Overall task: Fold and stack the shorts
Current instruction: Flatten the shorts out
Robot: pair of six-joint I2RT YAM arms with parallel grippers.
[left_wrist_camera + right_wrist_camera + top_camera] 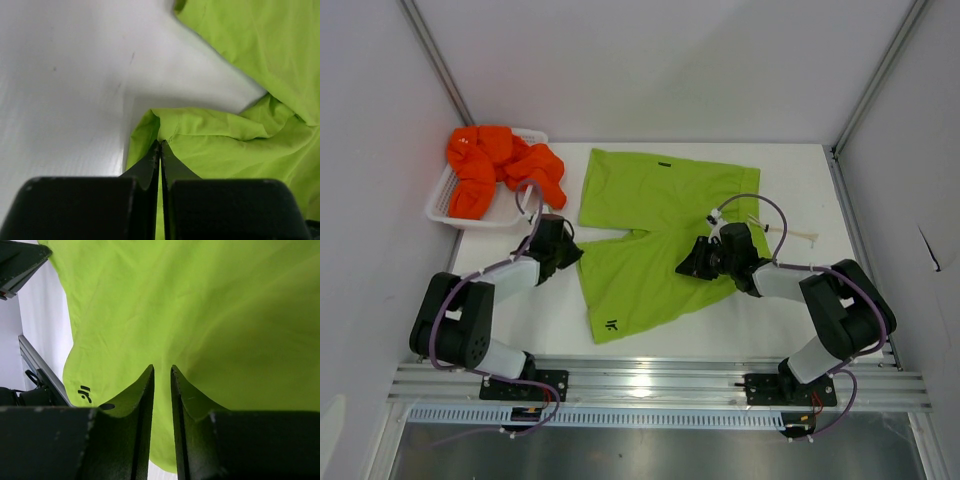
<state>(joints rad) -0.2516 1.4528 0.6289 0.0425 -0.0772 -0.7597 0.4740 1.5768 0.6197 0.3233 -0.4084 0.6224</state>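
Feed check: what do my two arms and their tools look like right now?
The left arm and right arm match: bulky black joints, white link covers, a purple-grey cable looping along each. The left tool and right tool each end in two black tapered fingers.

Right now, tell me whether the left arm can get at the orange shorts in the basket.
Probably yes: the orange shorts lie just beyond the left end effector, nothing between. But it is shut on the green shorts' edge and must release first.
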